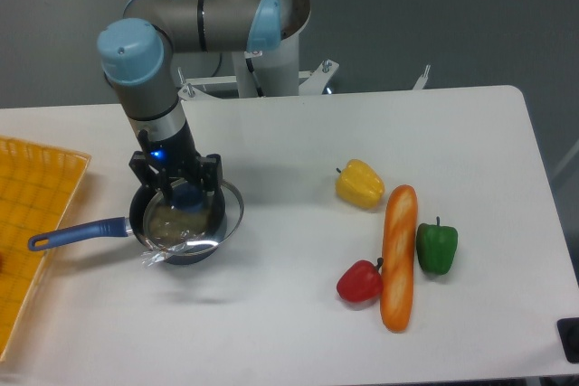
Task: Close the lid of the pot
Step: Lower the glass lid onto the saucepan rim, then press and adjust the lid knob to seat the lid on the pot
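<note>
The dark navy pot (137,211) stands left of the table's middle, its long blue handle (74,233) pointing left. Over it hangs the clear glass lid (217,219) with its thin metal rim, nearly centred on the pot and overhanging a little to the right. My gripper (185,194) comes down at a slight tilt onto the lid and is shut on its blue knob. Whether the lid's rim touches the pot's rim I cannot tell. The pot's inside shows only dimly through the glass.
An orange mesh tray (32,223) lies at the left edge, close to the handle's tip. To the right lie a yellow pepper (360,183), a baguette (398,255), a red pepper (360,282) and a green pepper (437,247). The arm's base (267,61) stands behind.
</note>
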